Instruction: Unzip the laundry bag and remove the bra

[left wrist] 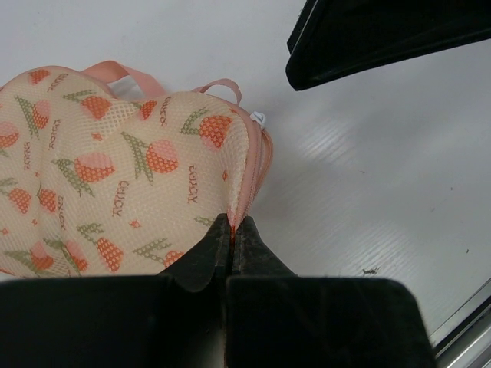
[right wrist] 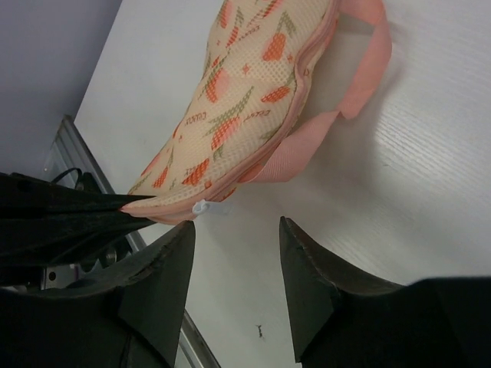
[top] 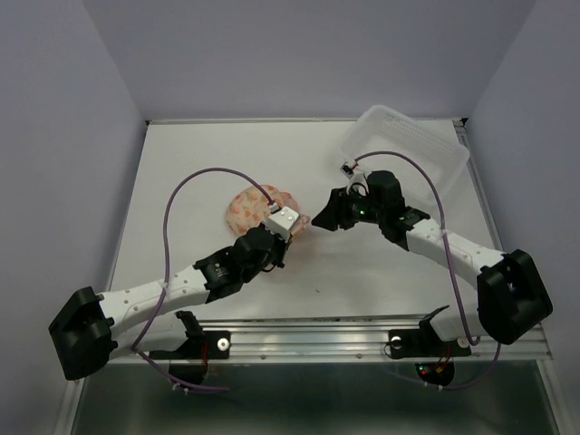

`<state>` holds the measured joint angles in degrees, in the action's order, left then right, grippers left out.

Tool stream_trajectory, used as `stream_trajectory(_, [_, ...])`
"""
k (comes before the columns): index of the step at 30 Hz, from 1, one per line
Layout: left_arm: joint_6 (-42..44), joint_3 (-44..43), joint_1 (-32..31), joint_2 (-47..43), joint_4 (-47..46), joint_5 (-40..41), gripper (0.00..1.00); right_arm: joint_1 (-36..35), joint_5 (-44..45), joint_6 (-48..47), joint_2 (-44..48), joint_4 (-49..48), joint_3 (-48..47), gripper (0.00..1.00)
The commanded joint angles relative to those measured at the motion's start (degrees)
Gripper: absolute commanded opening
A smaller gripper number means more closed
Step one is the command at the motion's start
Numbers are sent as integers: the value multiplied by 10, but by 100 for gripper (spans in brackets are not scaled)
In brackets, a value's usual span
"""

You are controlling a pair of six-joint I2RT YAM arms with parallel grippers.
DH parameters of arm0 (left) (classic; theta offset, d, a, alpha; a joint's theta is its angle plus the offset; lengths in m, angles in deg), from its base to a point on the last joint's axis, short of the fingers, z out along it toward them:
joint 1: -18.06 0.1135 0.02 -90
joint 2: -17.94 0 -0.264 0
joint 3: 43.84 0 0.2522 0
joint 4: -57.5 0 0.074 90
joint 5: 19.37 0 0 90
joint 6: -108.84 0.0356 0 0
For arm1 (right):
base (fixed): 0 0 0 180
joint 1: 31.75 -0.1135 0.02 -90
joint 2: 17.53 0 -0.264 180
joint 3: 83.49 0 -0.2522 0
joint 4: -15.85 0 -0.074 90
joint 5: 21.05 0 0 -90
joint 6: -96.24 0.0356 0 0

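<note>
**A:** What is the left gripper [left wrist: 232, 230] doing?

**B:** Its black fingers [left wrist: 205, 264] are pressed together on the pink zipper rim [left wrist: 258, 165] of the laundry bag [left wrist: 130, 169], pinching the seam.

**A:** And the right gripper [right wrist: 236, 230]?

**B:** Its jaws stand apart and hold nothing. One tip is just beside the small white zipper pull [right wrist: 203, 208].

**A:** The bag itself?

**B:** It is rounded mesh fabric, cream with an orange-red and green print and a flat pink loop [right wrist: 360, 69]. The left gripper holds it up by its zipper end above the smooth white table [top: 181, 163]. A clear plastic tub [top: 412, 145] sits at the far right.
</note>
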<state>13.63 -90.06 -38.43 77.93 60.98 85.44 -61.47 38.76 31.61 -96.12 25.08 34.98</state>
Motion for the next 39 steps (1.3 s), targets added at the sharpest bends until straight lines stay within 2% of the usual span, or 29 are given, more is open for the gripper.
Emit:
stream_trajectory(1, [-4,-18,2,-6,-18,9,0,1,-49,-16,6,-62,17,56])
stream_trajectory(8, [-6,-19,2,-5,-16,10,0,1,-89,7,-10,-143,62,65])
stream_trajectory(21, [-12,-2,2,-23,-21,7,0,1,-151,162,-81,-381,103,65])
stream_trajectory(34, [-12,11,1,-44,-39,0,0,1,-152,207,-126,-400,74,65])
stream_trajectory(39, [-10,14,1,-44,-42,-7,0,1,-173,235,-138,-439,73,63])
